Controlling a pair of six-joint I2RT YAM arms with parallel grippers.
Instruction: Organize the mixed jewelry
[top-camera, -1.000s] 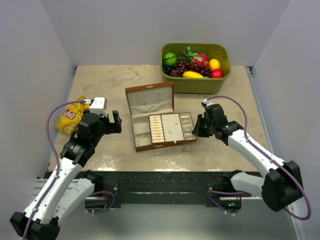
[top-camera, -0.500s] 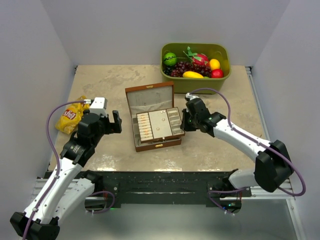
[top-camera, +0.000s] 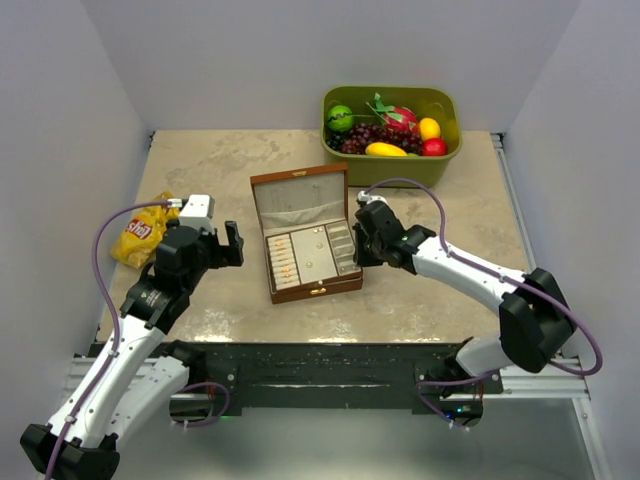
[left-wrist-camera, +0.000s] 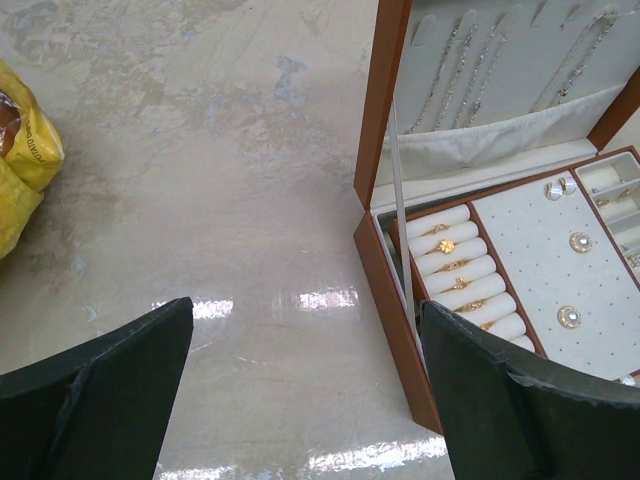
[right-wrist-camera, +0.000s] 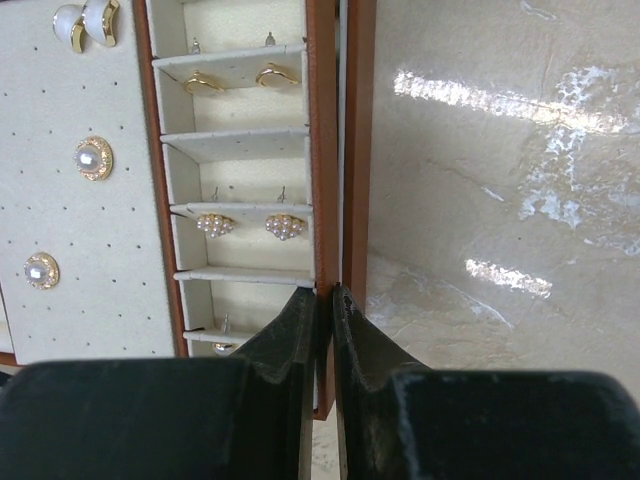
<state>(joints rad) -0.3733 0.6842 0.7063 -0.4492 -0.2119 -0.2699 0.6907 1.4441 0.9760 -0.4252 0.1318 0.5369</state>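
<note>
The brown wooden jewelry box (top-camera: 318, 292) stands open mid-table, lid (top-camera: 300, 200) upright. Its cream tray (right-wrist-camera: 322, 150) holds the mixed jewelry: gold rings (left-wrist-camera: 447, 245) on rolls, round pearl studs (right-wrist-camera: 92, 157) on a dotted pad, and pearl cluster earrings (right-wrist-camera: 214, 224) and gold earrings (right-wrist-camera: 203, 82) in small compartments. Fine chains (left-wrist-camera: 470, 60) hang inside the lid. My right gripper (right-wrist-camera: 327, 292) is shut on the tray's right wall, just inside the box's side (right-wrist-camera: 357, 150); from above the right gripper (top-camera: 357, 245) sits at the box's right edge. My left gripper (left-wrist-camera: 305, 305) hangs open over bare table left of the box.
A green bin (top-camera: 390, 170) of toy fruit stands at the back right. A yellow snack bag (top-camera: 143, 232) lies at the left edge, behind my left arm. White walls close in the table on three sides.
My right gripper has moved left, sliding the tray from its overhang on the right back over the box. The left arm has not moved.
</note>
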